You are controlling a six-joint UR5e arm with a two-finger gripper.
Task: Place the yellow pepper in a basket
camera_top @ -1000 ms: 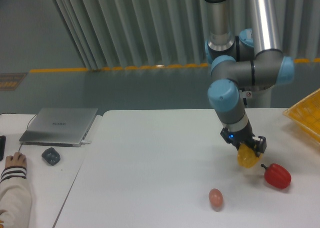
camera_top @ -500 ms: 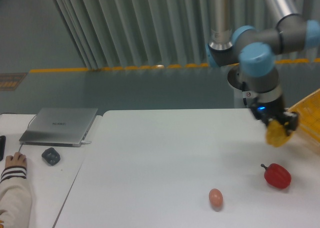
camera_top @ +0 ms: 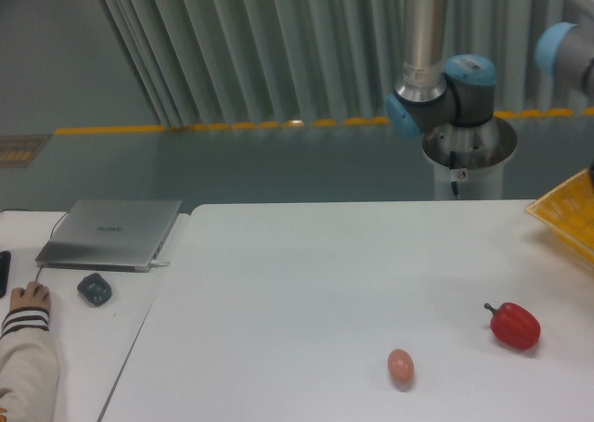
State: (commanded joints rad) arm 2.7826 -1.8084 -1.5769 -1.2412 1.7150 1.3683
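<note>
- Camera view: the gripper is out of frame past the right edge, so whether it is released or clenched on anything can't be told.
- The yellow pepper is not visible anywhere in the frame; its position relative to the gripper can't be told.
- The basket [camera_top: 566,216] shows only as a yellow lattice corner at the right edge, middle height, overhanging the white table [camera_top: 306,301].
- The arm [camera_top: 436,79]: grey upright column at upper centre-right with a blue-capped joint, above its round base behind the table's far edge. A second blue joint [camera_top: 564,53] peeks in at the upper right corner, with the link running off-frame to the right.
- Red bell pepper [camera_top: 513,325] lies on the table at lower right, below the basket corner and well apart from it.
- Small pinkish egg [camera_top: 400,366] sits lower centre-right, to the left of the red pepper.
- Closed laptop [camera_top: 111,233] on the left side table, dark mouse [camera_top: 95,288] just below it.
- A person's hand [camera_top: 28,297] with a striped sleeve at the lower left edge.
</note>
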